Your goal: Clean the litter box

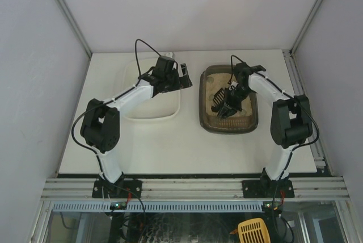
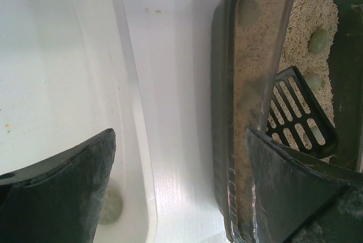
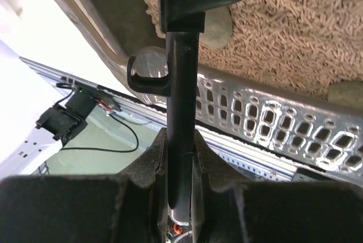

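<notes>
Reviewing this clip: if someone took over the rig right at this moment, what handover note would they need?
Left gripper: jaws open, empty, above the gap between white tub and litter box.
Right gripper: jaws shut on the scoop handle, its slotted head in the litter.
Done: one lump lies in the tub.
Left: at least two lumps still in the litter; scoop them across.

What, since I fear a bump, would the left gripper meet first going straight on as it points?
Probably the rim of the litter box, under one finger; the left gripper straddles bare table between it and the white tub. Depth is unclear.
</notes>
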